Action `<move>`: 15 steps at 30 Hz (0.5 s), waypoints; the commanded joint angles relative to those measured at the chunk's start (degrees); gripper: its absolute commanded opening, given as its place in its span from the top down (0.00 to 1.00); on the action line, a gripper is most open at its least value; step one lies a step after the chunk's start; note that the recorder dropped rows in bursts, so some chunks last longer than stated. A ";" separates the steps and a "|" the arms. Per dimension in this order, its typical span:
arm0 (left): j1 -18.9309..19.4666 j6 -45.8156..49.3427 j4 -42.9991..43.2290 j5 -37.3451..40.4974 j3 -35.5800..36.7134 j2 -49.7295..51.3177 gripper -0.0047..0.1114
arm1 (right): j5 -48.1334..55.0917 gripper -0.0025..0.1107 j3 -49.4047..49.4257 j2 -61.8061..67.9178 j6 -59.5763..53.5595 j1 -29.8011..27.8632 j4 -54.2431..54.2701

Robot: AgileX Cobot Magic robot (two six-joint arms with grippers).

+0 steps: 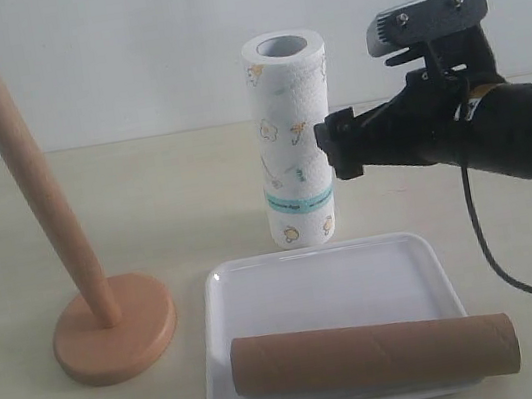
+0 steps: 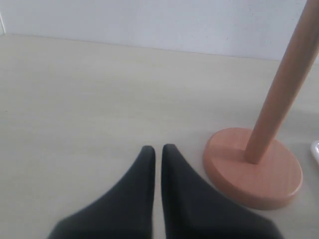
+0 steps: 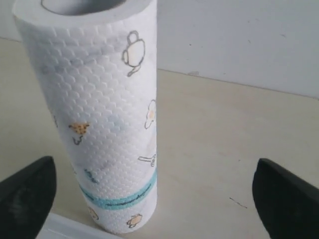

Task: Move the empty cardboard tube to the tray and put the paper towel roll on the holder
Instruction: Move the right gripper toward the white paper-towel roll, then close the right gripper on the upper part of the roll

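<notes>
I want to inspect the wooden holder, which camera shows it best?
Exterior view: the holder stands whole there, base to rounded tip. Left wrist view cuts off the post's top; right wrist view shows none of it.

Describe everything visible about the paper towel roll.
The paper towel roll stands upright on the table, just behind the tray. It is thick white embossed paper printed with small cartoon motifs, with a teal band near its base and an open hollow core on top. The right gripper faces its middle, jaws wide open, not gripping it.
</notes>
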 commanded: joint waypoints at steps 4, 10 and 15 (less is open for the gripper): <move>-0.20 -0.46 0.04 0.04 0.24 -0.16 0.92 | -2.86 0.05 -1.34 3.05 4.20 1.92 -7.32; -0.20 -0.46 0.04 0.04 0.24 -0.16 0.92 | -4.63 0.05 -3.44 5.22 7.58 5.14 -12.82; -0.20 -0.46 0.04 0.04 0.24 -0.16 0.92 | -11.63 0.05 -4.01 7.56 9.45 5.29 -12.82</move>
